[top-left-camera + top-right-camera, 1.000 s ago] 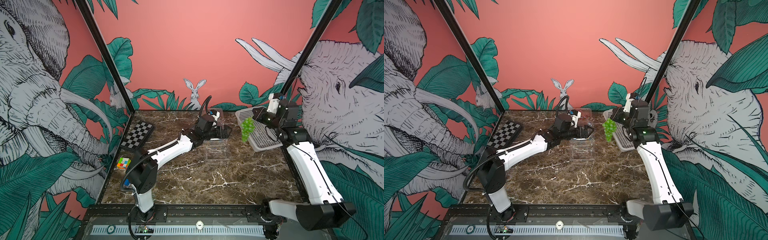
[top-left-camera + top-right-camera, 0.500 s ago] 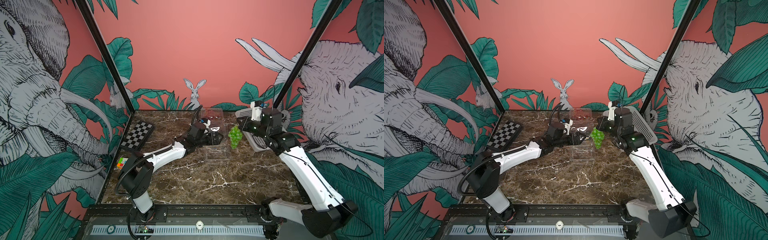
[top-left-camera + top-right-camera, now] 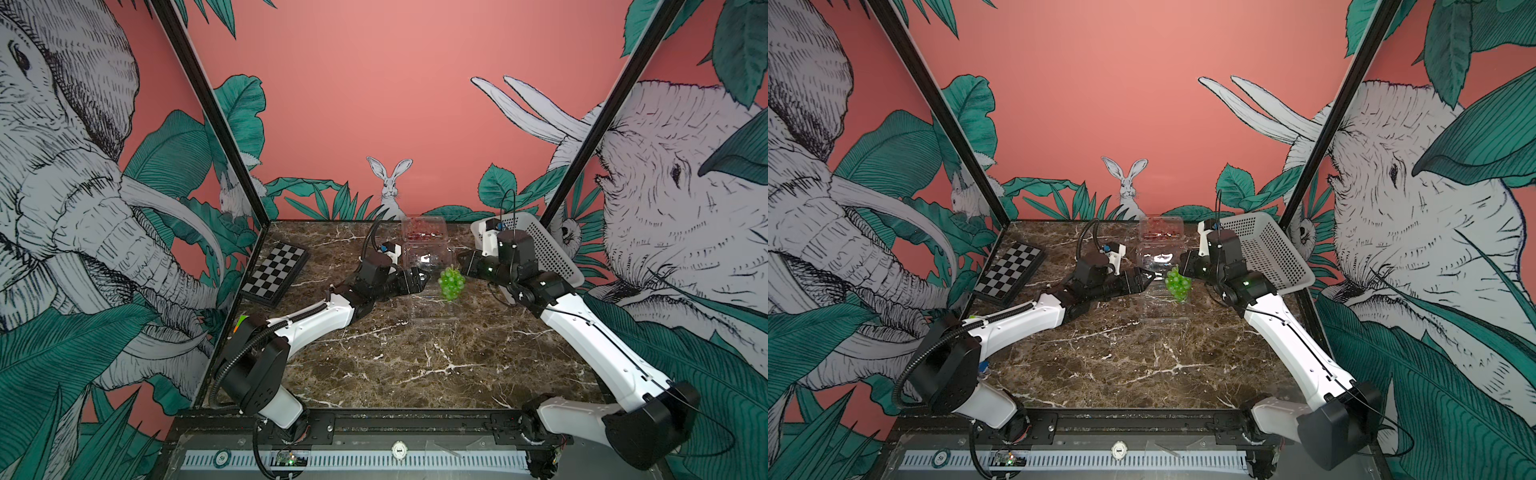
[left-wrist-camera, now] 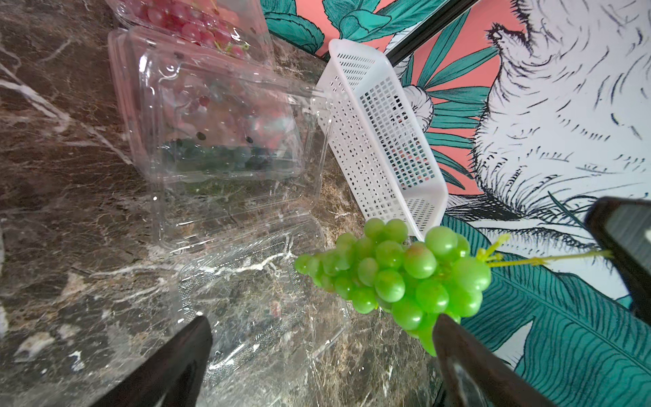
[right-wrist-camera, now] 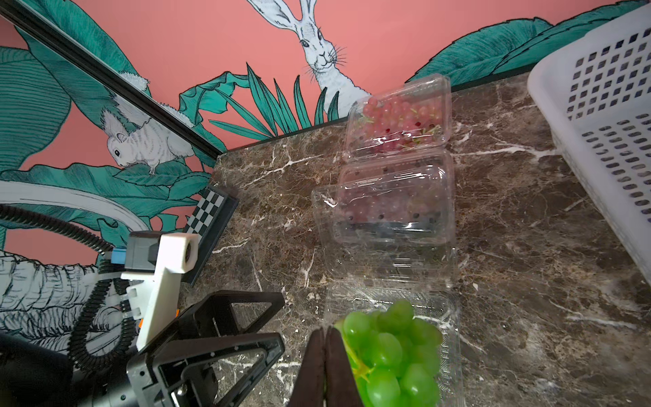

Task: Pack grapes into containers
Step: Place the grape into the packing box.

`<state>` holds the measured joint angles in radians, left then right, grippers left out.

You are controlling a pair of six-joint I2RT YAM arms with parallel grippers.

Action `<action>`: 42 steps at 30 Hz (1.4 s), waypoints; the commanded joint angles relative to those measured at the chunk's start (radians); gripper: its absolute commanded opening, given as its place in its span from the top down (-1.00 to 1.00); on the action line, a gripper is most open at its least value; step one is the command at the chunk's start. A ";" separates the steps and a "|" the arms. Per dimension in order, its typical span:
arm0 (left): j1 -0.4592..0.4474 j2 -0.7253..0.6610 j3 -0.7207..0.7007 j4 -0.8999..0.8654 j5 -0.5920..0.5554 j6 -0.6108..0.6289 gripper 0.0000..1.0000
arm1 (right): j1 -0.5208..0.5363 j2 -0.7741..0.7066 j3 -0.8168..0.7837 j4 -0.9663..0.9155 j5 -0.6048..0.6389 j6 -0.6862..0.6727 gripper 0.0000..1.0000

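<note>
Hanging mid-frame by its stem, clamped in the right gripper (image 3: 459, 262), the green grapes (image 3: 451, 283) hover over an open container (image 3: 432, 312). Just left, the left gripper (image 3: 423, 277) stands spread wide.

Brown marble table (image 3: 395, 365); open container (image 3: 434, 309) below the gap between the jaws of left gripper (image 3: 424, 279) and right gripper (image 3: 460, 262); middle container (image 3: 424, 258) and far container (image 3: 423, 227), both closed, beyond them; checkerboard (image 3: 276, 270) well to the left of the left jaws; white basket (image 3: 540, 245) behind the right jaws.
</note>
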<state>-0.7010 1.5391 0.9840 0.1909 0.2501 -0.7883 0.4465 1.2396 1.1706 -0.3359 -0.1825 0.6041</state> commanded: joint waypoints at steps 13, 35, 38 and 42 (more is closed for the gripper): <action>0.035 -0.047 -0.062 0.038 0.010 -0.018 -0.99 | 0.020 0.051 -0.078 0.108 0.040 0.006 1.00; 0.057 -0.039 -0.107 0.054 0.021 -0.034 -0.99 | 0.085 0.204 -0.158 0.258 -0.011 0.085 1.00; 0.061 -0.042 -0.115 0.063 0.023 -0.037 -0.99 | 0.097 0.236 -0.151 0.275 -0.011 0.093 1.00; 0.066 -0.048 -0.125 0.062 0.023 -0.037 -0.99 | 0.106 0.285 -0.145 0.303 -0.014 0.104 1.00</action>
<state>-0.6422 1.5364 0.8772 0.2298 0.2691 -0.8173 0.5434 1.5013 1.0019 -0.0937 -0.1955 0.6926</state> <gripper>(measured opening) 0.993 0.048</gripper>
